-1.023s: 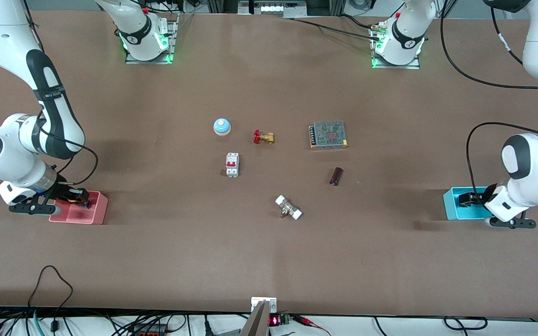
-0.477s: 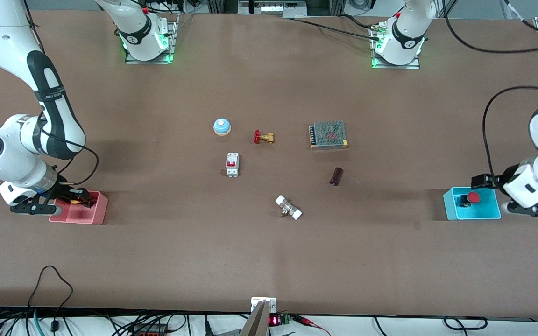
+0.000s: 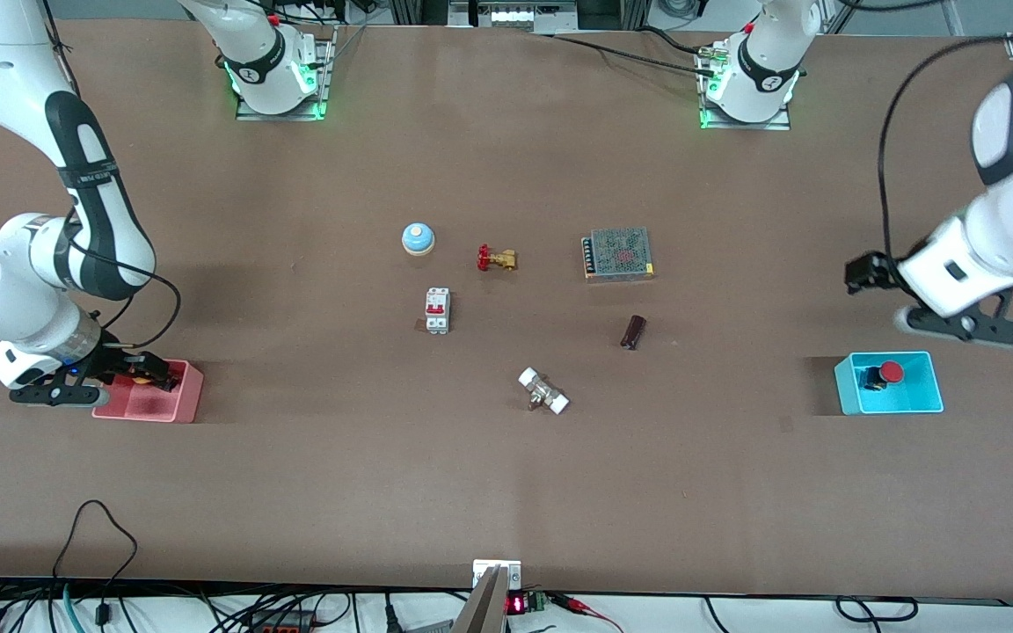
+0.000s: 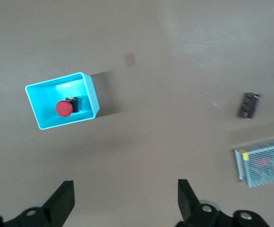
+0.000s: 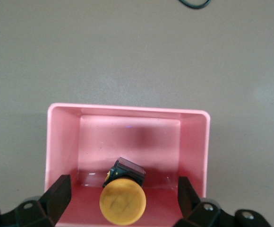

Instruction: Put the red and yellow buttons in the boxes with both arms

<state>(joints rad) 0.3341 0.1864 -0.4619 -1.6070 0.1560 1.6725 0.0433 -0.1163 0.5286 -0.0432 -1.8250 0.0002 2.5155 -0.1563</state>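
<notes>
Bell (image 3: 418, 237), valve (image 3: 496, 258), breaker (image 3: 437, 310), power supply (image 3: 618, 253) on table (image 3: 506, 492).

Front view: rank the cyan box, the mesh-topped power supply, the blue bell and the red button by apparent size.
1. cyan box
2. mesh-topped power supply, clearly smaller than the box
3. blue bell
4. red button, lying in the cyan box

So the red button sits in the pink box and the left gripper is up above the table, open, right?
Not quite: the red button sits in the cyan box, as the left wrist view shows. The left gripper is indeed open above the table.
</notes>
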